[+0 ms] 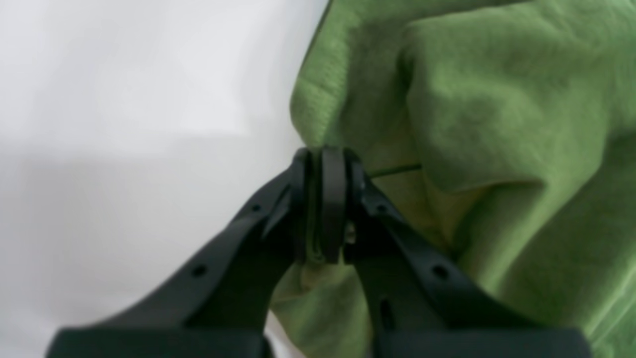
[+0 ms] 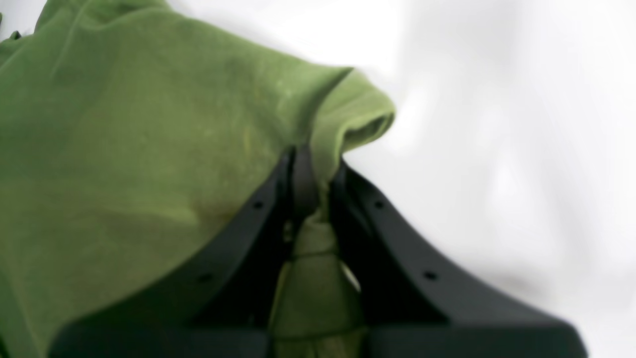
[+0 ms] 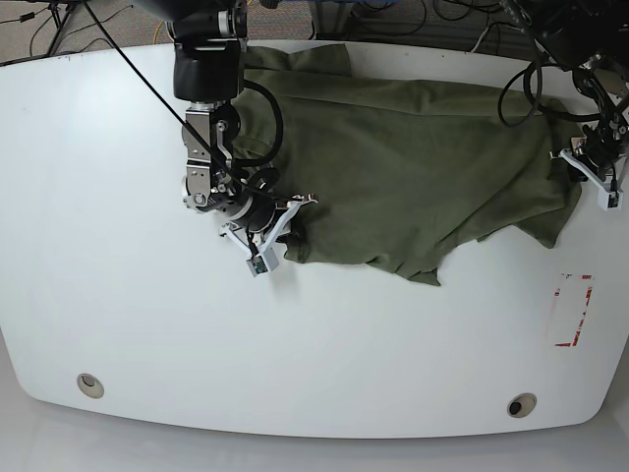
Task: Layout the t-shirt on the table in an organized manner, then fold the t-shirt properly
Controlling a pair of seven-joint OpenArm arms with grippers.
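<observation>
The olive-green t-shirt (image 3: 413,167) lies wrinkled across the back half of the white table (image 3: 118,295), reaching from the left arm's side to the right edge. In the base view my right gripper (image 3: 278,224) is at the shirt's lower left corner. Its wrist view shows it (image 2: 310,164) shut on a bunched fold of the t-shirt (image 2: 124,139), with cloth squeezed between the fingers. My left gripper (image 3: 580,167) is at the shirt's far right edge. In its wrist view it (image 1: 323,159) is shut on a thin edge of the t-shirt (image 1: 497,99).
A red tape rectangle (image 3: 573,310) marks the table's right side, in front of the left gripper. Two metal grommets (image 3: 89,384) (image 3: 522,404) sit near the front edge. Cables (image 3: 393,20) run behind the table's back edge.
</observation>
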